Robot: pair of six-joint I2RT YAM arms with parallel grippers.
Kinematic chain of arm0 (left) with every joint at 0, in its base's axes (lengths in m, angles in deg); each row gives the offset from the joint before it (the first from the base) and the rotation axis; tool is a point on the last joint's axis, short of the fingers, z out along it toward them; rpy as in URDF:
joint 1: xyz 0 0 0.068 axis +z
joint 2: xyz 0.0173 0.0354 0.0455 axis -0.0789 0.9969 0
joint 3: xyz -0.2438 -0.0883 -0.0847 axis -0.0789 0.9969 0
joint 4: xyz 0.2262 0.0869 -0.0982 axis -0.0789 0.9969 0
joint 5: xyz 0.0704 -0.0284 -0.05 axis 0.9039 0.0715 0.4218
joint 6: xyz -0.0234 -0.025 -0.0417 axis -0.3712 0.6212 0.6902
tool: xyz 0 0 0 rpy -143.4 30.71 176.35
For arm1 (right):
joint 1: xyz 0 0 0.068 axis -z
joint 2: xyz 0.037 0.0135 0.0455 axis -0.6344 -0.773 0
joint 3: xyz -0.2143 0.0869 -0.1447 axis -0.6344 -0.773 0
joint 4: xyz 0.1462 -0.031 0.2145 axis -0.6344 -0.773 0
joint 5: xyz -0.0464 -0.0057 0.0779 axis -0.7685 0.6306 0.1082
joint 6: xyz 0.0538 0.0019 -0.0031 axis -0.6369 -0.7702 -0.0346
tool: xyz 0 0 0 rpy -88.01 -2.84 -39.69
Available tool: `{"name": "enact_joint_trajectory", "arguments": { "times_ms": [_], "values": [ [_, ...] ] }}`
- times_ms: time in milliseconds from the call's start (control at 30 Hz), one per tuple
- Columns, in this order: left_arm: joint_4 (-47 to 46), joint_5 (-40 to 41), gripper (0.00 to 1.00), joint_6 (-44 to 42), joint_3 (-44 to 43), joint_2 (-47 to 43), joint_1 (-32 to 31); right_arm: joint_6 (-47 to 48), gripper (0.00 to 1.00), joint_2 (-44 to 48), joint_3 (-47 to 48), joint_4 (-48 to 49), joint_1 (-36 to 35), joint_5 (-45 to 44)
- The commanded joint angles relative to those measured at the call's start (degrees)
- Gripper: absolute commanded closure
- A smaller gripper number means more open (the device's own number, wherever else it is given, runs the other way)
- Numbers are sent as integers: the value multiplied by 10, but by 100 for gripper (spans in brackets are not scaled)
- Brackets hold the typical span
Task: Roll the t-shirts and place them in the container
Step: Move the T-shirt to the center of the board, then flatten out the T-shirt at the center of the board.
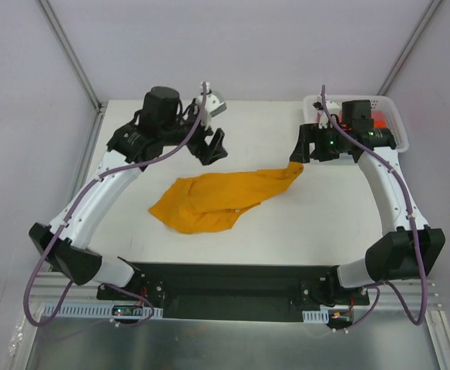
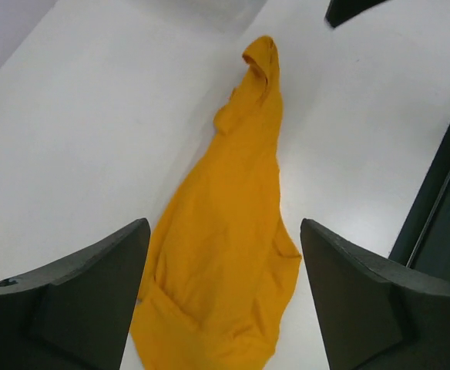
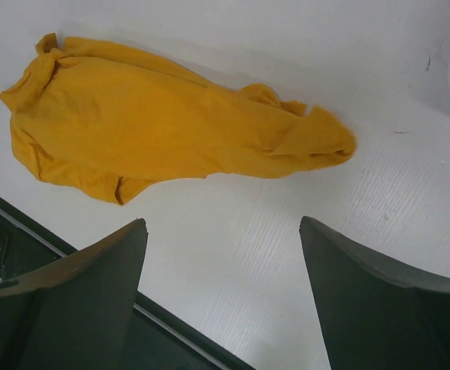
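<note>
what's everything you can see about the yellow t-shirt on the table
The t-shirt is plain mustard-yellow cloth, wrinkled. It lies crumpled in a long bunch on the white table, neither spread nor rolled: wide and folded over at its near-left end, narrowing to a twisted tip at the far right. Only the table touches it; the left gripper and right gripper are open, off it.

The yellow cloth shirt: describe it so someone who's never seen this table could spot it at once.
On the white table, midway between the black-and-white left arm and right arm, lies the mustard-yellow cloth t-shirt, crumpled into a long heap tapering toward the far right. It is the only soft, bright thing lying loose; the white plastic basket in the far right corner is rigid.
</note>
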Motion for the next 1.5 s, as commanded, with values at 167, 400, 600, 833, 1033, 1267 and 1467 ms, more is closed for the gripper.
{"name": "enact_joint_trajectory", "arguments": {
  "times_ms": [167,400,600,833,1033,1267,1467],
  "values": [
    [1,113,24,35,218,9,164,74,21,-144,49,-4,-37,-61],
    [3,101,30,61,143,165,200,94,20,-281,126,6,-64,-142],
    [14,16,31,75,112,254,209,107,20,-340,132,-8,-72,-221],
    [36,1,51,66,85,301,208,113,25,-369,118,-7,-76,-234],
    [108,-52,100,25,66,301,213,114,55,-408,156,-9,-82,-207],
    [164,-108,100,-4,15,210,253,128,99,-422,303,-5,-103,-172],
    [185,-141,100,-44,-8,39,262,126,99,-373,461,39,-116,-152]
  ]
}}
